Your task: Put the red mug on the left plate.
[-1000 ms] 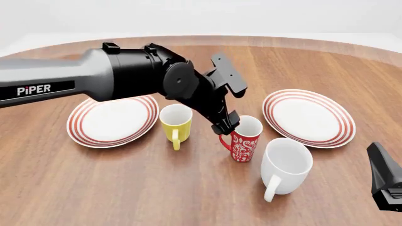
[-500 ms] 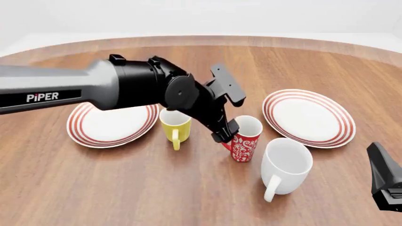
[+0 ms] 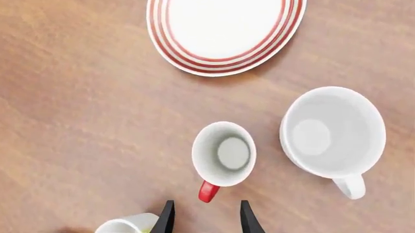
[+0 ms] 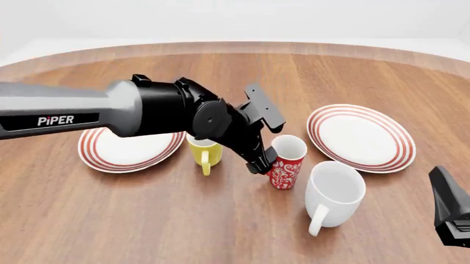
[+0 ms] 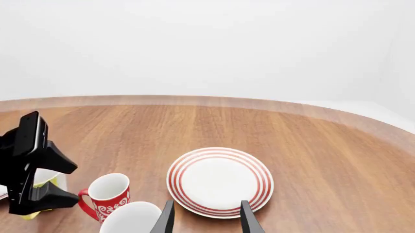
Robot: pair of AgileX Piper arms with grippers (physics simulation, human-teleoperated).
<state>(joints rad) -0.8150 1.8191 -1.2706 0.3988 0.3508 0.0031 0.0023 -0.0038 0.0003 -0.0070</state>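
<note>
Left gripper (image 3: 206,219) jaws spread, empty, red mug (image 3: 224,154) handle just ahead between them, untouched

A round wooden table (image 4: 220,220) is filling most of the scene, its brown grain running lengthwise and its curved far edge (image 5: 272,103) showing. Behind it a plain white backdrop (image 5: 207,43) is glowing under soft, even light, casting faint shadows.

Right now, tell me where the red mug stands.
In the front view the red mug stands mid-table, between the yellow mug and the white mug, with the left gripper at its handle side.
</note>
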